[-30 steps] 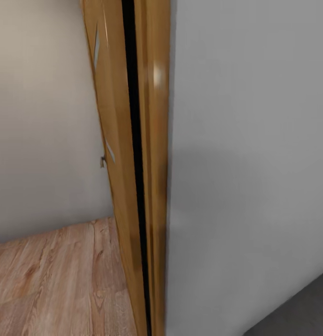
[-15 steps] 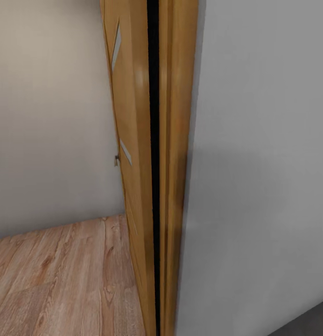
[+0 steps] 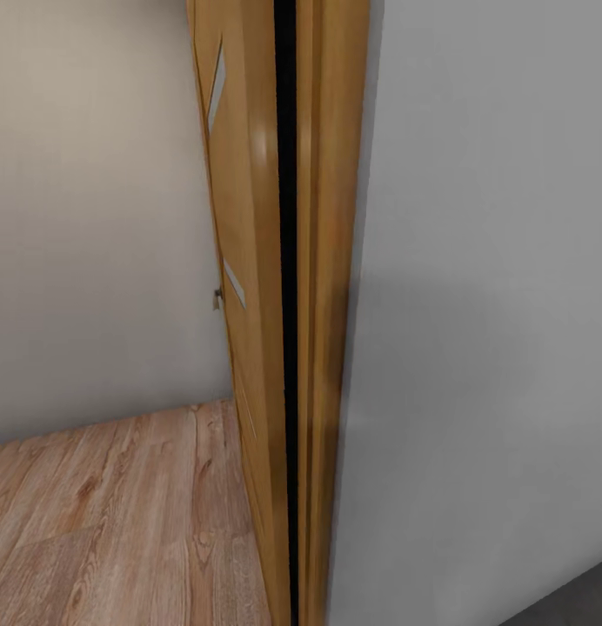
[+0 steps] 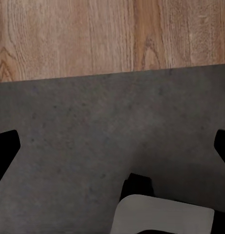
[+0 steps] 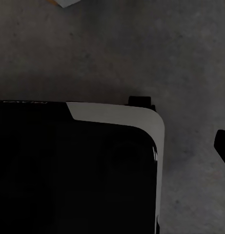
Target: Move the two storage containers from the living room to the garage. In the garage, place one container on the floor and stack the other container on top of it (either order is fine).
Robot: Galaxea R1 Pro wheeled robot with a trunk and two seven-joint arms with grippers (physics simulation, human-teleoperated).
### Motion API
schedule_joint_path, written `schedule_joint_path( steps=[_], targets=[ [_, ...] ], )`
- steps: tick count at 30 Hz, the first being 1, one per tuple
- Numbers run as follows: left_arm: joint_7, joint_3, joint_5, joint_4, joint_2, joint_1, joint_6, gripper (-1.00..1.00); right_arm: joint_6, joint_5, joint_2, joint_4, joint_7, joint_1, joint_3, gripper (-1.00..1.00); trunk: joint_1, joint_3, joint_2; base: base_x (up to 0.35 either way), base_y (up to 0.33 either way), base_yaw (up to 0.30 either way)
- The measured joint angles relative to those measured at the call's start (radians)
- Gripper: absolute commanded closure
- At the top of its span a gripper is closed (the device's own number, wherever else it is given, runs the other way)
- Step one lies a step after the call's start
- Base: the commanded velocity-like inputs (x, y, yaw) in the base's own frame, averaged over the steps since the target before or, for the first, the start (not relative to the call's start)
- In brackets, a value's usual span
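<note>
Transit, judging by the wooden door (image 3: 249, 261) edge-on ahead. Left of the door, light plank flooring (image 3: 118, 522); right of it, white wall (image 3: 492, 304) above grey concrete floor (image 4: 92, 146). Left gripper (image 4: 112, 146) fingers spread, empty; right claw's state impossible to tell. Containers unseen, whereabouts unknown; stacking apparently not yet done.

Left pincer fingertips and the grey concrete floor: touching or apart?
Cannot tell. The left wrist view shows spread dark fingertips over the grey concrete floor, looking straight down, so no gap or contact reads.
</note>
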Motion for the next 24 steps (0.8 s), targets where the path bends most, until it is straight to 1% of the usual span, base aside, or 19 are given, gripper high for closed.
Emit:
schedule_joint_path(
  steps=[2, 3, 5, 7, 9, 13, 15, 20, 24],
  targets=[
    [0.0, 0.0, 0.0, 0.0, -0.003, 0.007, 0.015, -1.0, 0.0, 0.0, 0.0, 0.0, 0.0, 0.0, 0.0, -1.0, 0.0, 0.0, 0.0, 0.0, 0.0, 0.0],
    [0.001, 0.0, 0.0, 0.0, -0.013, 0.016, 0.03, -1.0, 0.0, 0.0, 0.0, 0.0, 0.0, 0.0, 0.0, -1.0, 0.0, 0.0, 0.0, 0.0, 0.0, 0.0],
    [0.002, 0.0, 0.0, 0.0, -0.025, 0.028, 0.042, -1.0, 0.0, 0.0, 0.0, 0.0, 0.0, 0.0, 0.0, -1.0, 0.0, 0.0, 0.0, 0.0, 0.0, 0.0],
    [0.002, 0.0, -0.001, 0.0, -0.048, 0.057, 0.053, -1.0, 0.0, 0.0, 0.0, 0.0, 0.0, 0.0, 0.0, -1.0, 0.0, 0.0, 0.0, 0.0, 0.0, 0.0],
    [0.002, 0.0, -0.004, 0.0, -0.059, 0.069, 0.058, -1.0, 0.0, 0.001, 0.0, 0.0, 0.0, 0.0, 0.0, -1.0, 0.0, 0.0, 0.0, 0.0, 0.0, 0.0],
    [0.002, 0.0, -0.015, 0.0, -0.071, 0.078, 0.06, -1.0, 0.0, 0.0, 0.0, 0.0, 0.0, 0.0, 0.0, -1.0, 0.0, 0.0, 0.0, 0.0, 0.0, 0.0],
    [0.002, -0.001, -0.027, 0.0, -0.085, 0.081, 0.061, -1.0, 0.0, 0.0, 0.0, 0.0, 0.0, 0.0, 0.0, -1.0, 0.0, 0.0, 0.0, 0.0, 0.0, 0.0],
    [0.002, -0.001, -0.039, 0.0, -0.094, 0.082, 0.061, -1.0, 0.0, 0.0, 0.0, 0.0, 0.0, 0.0, 0.0, -1.0, 0.0, 0.0, 0.0, 0.0, 0.0, 0.0],
    [0.002, -0.001, -0.042, 0.0, -0.096, 0.082, 0.061, -1.0, 0.0, 0.0, 0.0, 0.0, 0.0, 0.0, 0.0, -1.0, 0.0, 0.0, 0.0, 0.0, 0.0, 0.0]
  ],
)
